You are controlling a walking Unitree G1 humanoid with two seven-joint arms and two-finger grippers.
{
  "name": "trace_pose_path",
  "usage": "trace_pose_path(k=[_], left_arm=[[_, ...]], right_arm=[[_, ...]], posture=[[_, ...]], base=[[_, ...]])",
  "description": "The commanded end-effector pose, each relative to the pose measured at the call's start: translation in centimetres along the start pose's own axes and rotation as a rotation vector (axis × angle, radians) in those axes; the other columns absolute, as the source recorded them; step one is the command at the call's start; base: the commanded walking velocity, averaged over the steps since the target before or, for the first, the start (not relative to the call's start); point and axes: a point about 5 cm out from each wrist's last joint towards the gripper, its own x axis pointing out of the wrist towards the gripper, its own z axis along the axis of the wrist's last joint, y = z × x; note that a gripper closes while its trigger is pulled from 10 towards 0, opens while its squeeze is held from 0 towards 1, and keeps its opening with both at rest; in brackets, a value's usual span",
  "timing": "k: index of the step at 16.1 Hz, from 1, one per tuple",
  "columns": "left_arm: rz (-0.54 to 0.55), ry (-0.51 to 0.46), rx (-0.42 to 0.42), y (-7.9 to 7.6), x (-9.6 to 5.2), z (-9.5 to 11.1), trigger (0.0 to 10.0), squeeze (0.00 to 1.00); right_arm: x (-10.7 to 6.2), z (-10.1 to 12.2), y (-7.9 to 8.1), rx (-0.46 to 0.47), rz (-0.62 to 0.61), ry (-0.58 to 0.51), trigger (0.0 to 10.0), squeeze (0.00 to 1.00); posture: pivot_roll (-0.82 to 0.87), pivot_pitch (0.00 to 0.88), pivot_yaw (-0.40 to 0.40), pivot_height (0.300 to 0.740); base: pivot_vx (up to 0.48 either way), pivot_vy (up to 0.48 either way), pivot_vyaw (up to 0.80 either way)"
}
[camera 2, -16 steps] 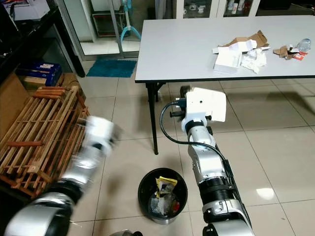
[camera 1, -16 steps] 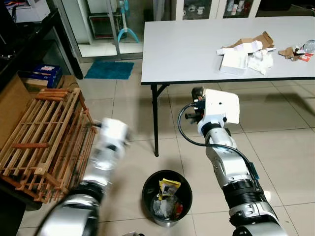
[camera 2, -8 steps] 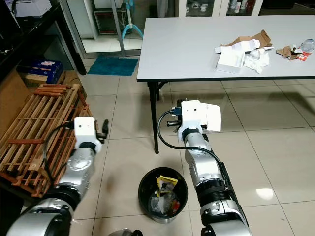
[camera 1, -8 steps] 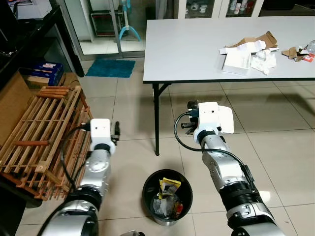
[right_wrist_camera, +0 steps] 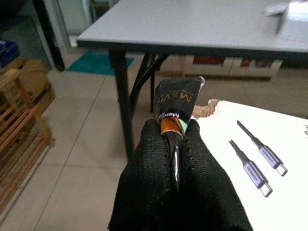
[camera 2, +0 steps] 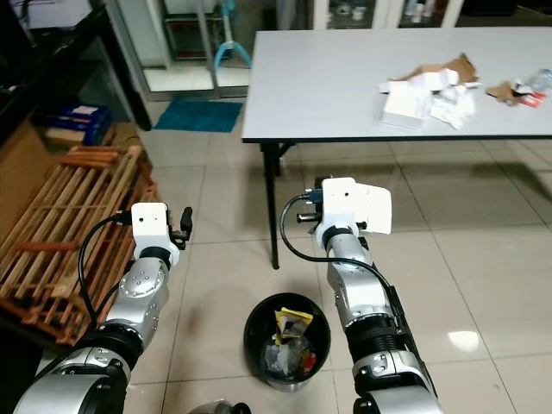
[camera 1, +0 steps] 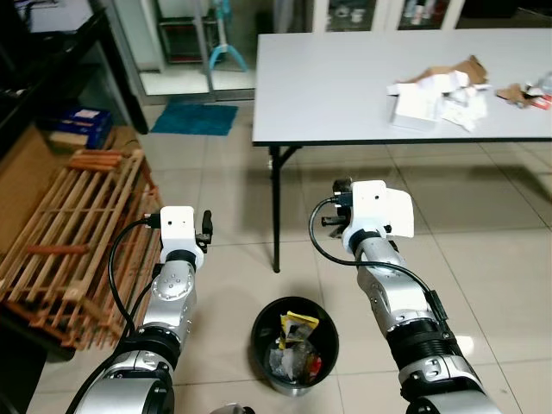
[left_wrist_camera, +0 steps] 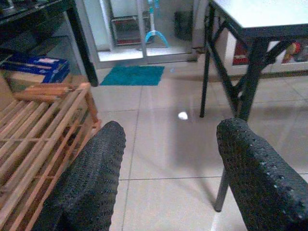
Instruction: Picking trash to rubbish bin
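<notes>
Two silver jointed arms end in white boxy wrist housings, each looped by a black cable. Each end effector's fingers point(left_wrist_camera: 91, 183) are black with dimpled texture.

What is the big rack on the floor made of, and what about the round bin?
The rack looks like bare, unpainted wood: light brown slats with gaps between them. The bin seems to be smooth black plastic, though it could be metal; its rim has a slight shine. Crumpled wrappers lie inside it.
</notes>
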Motion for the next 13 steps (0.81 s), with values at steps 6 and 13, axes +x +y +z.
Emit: trace_pose_path(k=[6,13], left_arm=[[-0.006,-0.006,0.008,-0.3,0.3,0.5,10.0,0.0],[0.005,-0.008,-0.001,-0.5,0.2,0.5,10.0,0.0]], right_arm=[[1.8,-2.6,2.9,0.172,0.092,0.256,10.0,0.0],[-1.0,-8.1,6.9,0.152,0.24,0.525,10.0,0.0]], posture=[[0.02,0.0,0.034,0.74],[0.04,0.011,0.011,0.74]], base=[[0.0,0.0,0.0],[0.0,0.0,0.0]])
